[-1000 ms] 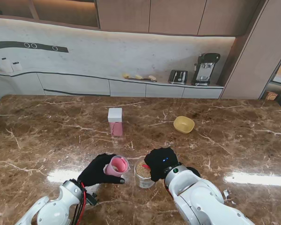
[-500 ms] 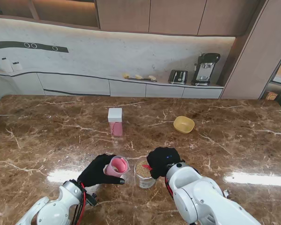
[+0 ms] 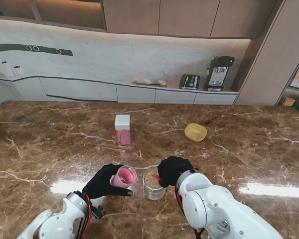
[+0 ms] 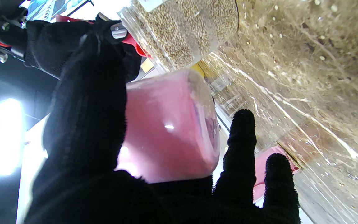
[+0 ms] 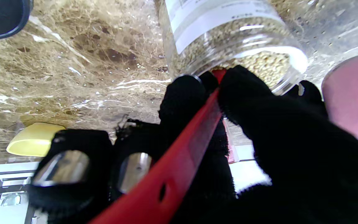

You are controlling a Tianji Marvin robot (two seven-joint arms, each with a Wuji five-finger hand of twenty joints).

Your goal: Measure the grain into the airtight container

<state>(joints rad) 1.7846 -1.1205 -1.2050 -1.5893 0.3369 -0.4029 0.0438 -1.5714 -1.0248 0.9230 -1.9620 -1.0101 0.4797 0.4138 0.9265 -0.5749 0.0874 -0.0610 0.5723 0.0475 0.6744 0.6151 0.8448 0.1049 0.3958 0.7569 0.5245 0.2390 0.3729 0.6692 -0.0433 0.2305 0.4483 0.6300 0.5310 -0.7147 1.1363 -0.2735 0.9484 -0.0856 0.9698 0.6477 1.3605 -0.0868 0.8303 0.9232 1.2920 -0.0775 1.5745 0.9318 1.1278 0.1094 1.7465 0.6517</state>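
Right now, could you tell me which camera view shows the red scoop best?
The right wrist view: the red scoop's long handle runs between the right hand's fingers toward the grain jar's mouth. The stand view shows only a red sliver at the jar rim; the left wrist view, a partly hidden edge.

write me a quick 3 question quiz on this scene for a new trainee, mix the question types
1. True or false: the left hand holds the pink container.
2. Which tool does the right hand hold over the grain jar?
A. a metal whisk
B. a red scoop
C. a blue funnel
3. Fill in the gap: the empty bowl farther from me on the table is ____ in colour.

Key
1. True: its fingers wrap the container.
2. B: its red handle runs between the fingers toward the open jar mouth.
3. Yellow.
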